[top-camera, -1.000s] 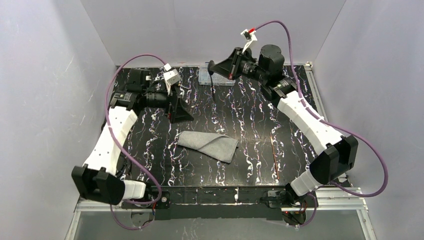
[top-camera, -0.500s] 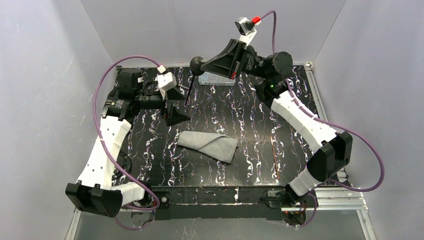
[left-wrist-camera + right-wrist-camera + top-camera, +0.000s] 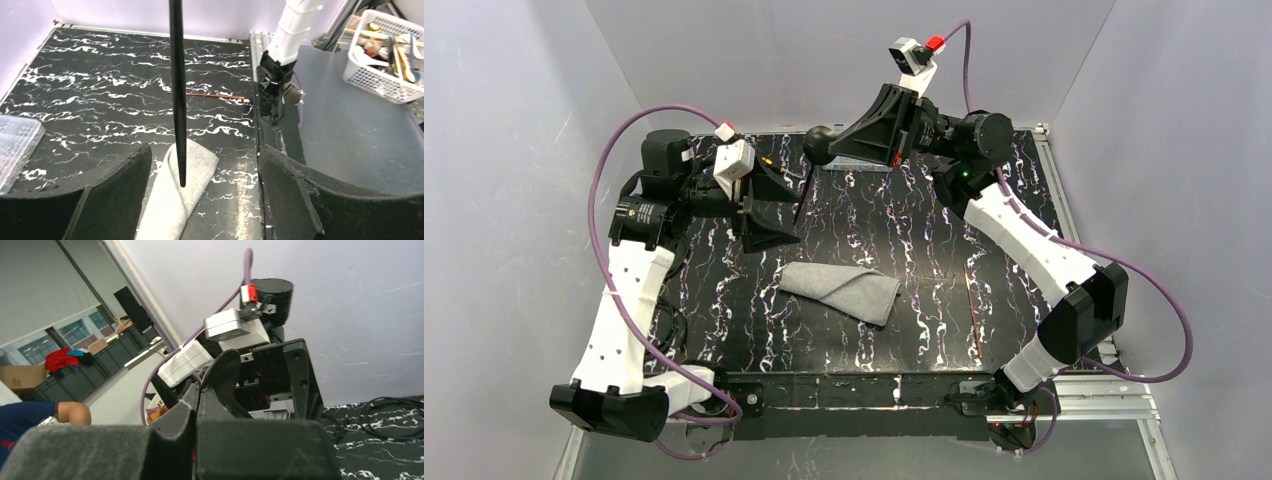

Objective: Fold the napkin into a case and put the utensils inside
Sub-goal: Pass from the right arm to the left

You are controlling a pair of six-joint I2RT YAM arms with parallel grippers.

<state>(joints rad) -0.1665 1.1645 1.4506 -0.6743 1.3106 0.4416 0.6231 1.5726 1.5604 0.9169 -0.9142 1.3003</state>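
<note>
Spoon (image 3: 805,188) hangs almost upright over the far left part of the black marbled table (image 3: 924,230), with its dark rounded head at the top. The right hand (image 3: 832,146) grips that head. In the right wrist view its fingers (image 3: 170,415) are pressed tight together and the curved head stands up from between them. The left hand (image 3: 772,205) is at the lower end of the handle with its jaws wide. One finger is on each side of the thin handle, with a clear gap on both sides, so it holds nothing. The napkin (image 3: 842,290) lies flat near the middle of the table, folded into a layered grey bundle closer to the arm bases than either hand. In the left wrist view the handle's tip lines up with one end of the cloth, but the top view shows the tip farther back and apart from it. A second utensil (image 3: 971,310), thin and copper-brown, lies flat on the table to the right of the napkin, not touching it. A clear plastic box (image 3: 15,145) sits at the far edge.
</note>
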